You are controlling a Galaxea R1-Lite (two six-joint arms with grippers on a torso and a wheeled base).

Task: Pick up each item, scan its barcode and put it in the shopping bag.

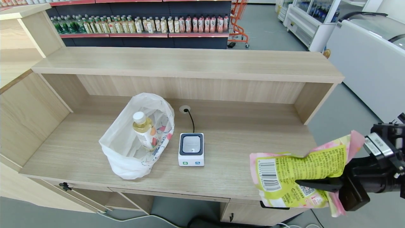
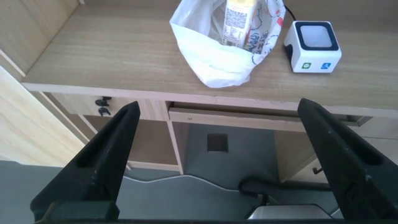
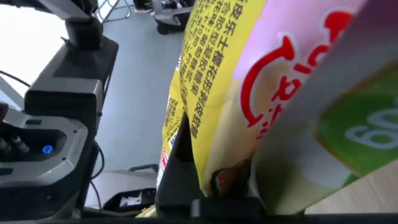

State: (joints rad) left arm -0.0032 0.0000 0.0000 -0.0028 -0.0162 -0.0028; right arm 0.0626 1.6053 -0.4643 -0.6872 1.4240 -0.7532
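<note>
The left gripper (image 2: 219, 111) hangs empty, jaws wide apart, before the counter (image 1: 237, 133); the shopping bag (image 1: 126, 152) holds a bottle (image 1: 144, 129), with the scanner (image 1: 191, 148) just beside it. The right gripper (image 1: 316, 184) is clamped on the snack packet (image 1: 294, 171) off the counter's right end; its barcode (image 1: 268, 174) faces upward, so it likely wants turning flat toward the scanner.

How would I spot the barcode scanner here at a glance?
Start at the long wooden counter. Near its middle stands a white shopping bag with a bottle inside; the scanner sits just right of it. It is the only small white box, with a dark square window on top and a black cable behind.
</note>
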